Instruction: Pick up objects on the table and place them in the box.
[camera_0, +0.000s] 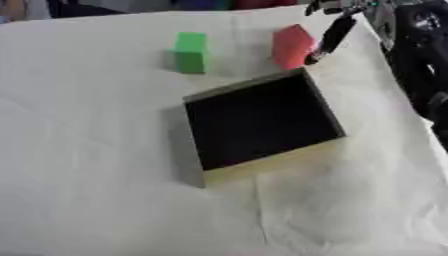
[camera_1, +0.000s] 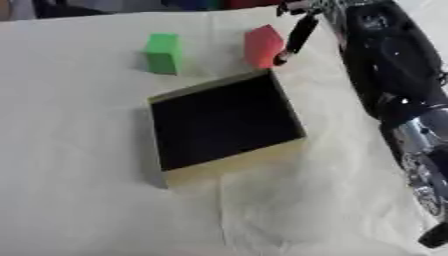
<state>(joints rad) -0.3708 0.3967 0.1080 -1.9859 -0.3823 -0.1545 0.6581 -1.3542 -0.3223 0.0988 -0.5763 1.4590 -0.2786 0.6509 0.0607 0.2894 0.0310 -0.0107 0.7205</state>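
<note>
right hand (camera_0: 331, 35) reaching beside red block (camera_0: 290, 46), fingers spread open | green block (camera_0: 191, 52) sitting beyond box (camera_0: 261, 120) on worktop (camera_0: 87, 150)

A green block (camera_0: 191, 52) and a red block (camera_0: 291, 46) are seen. The box (camera_0: 260, 120) is black inside, the cloth (camera_0: 87, 150) cream.

Both views look down from the robot's head at the worktop (camera_0: 87, 175), from up high and a bit back. They sit side by side, so they show almost the same picture. Both see the open box (camera_0: 258, 120), the green block (camera_0: 191, 52) and the red block (camera_0: 291, 46). The right eye view shows more of the robot's right arm (camera_1: 385, 75) along its right edge.
</note>
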